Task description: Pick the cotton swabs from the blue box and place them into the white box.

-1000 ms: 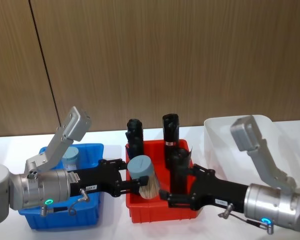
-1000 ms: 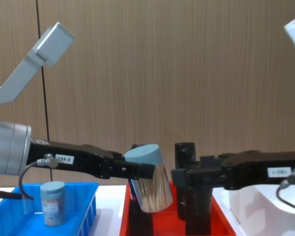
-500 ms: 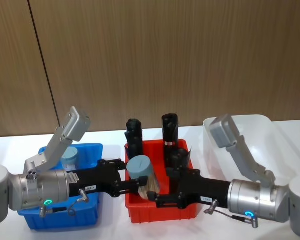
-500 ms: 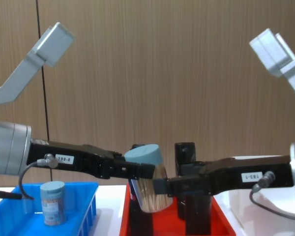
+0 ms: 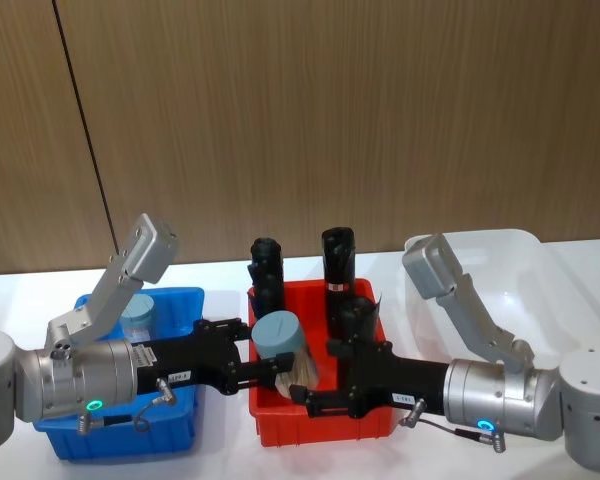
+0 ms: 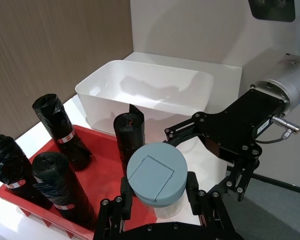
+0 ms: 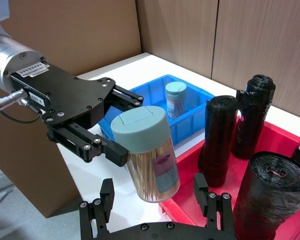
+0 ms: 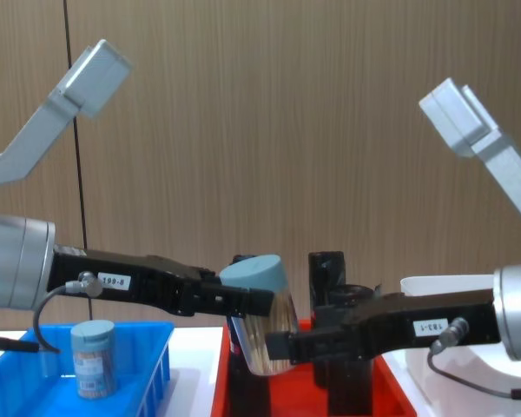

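My left gripper [image 5: 278, 366] is shut on a tub of cotton swabs [image 5: 281, 346], a clear tub with a grey-blue lid, held tilted above the red bin. In the right wrist view my right gripper [image 7: 153, 195] is open, one finger on each side of the tub's [image 7: 149, 152] lower end and not touching it. Facing it is the left gripper [image 7: 126, 128], clamped just under the lid. A second tub [image 5: 138, 314] stands in the blue box [image 5: 120, 432] at the left. The white box [image 5: 540, 250] sits at the right with nothing visible inside.
A red bin [image 5: 320, 426] between the two boxes holds several upright black cylinders [image 5: 338, 262] with red labels, close behind and beside both grippers. A wooden wall runs behind the white tabletop.
My right gripper has moved left across the red bin until its open fingers straddle the held tub. The left gripper and its tub have stayed where they were.
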Controlling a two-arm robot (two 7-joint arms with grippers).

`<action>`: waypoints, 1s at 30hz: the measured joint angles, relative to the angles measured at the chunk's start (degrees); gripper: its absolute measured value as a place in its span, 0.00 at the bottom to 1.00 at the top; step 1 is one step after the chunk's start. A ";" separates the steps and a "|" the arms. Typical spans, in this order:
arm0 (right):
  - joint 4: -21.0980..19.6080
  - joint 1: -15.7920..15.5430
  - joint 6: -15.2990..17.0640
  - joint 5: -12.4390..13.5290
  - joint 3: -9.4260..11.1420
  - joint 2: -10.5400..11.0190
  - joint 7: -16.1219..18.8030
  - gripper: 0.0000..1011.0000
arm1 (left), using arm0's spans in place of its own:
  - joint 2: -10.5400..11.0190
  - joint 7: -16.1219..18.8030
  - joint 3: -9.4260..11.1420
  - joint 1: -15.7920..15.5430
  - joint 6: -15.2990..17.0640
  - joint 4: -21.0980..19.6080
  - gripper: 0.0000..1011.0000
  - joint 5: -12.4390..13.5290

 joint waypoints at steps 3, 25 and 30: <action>0.68 0.28 -0.38 -0.16 -0.21 -0.19 -0.03 0.99 | 0.00 0.00 0.00 0.00 0.00 0.00 0.64 0.00; 4.67 2.21 -2.57 0.19 -1.79 -1.85 -1.03 0.99 | 0.00 0.00 0.00 0.00 0.00 0.00 0.64 0.00; 5.19 2.49 -2.80 0.27 -2.08 -2.08 -1.08 0.99 | 0.00 0.00 0.00 0.00 0.00 0.00 0.64 0.00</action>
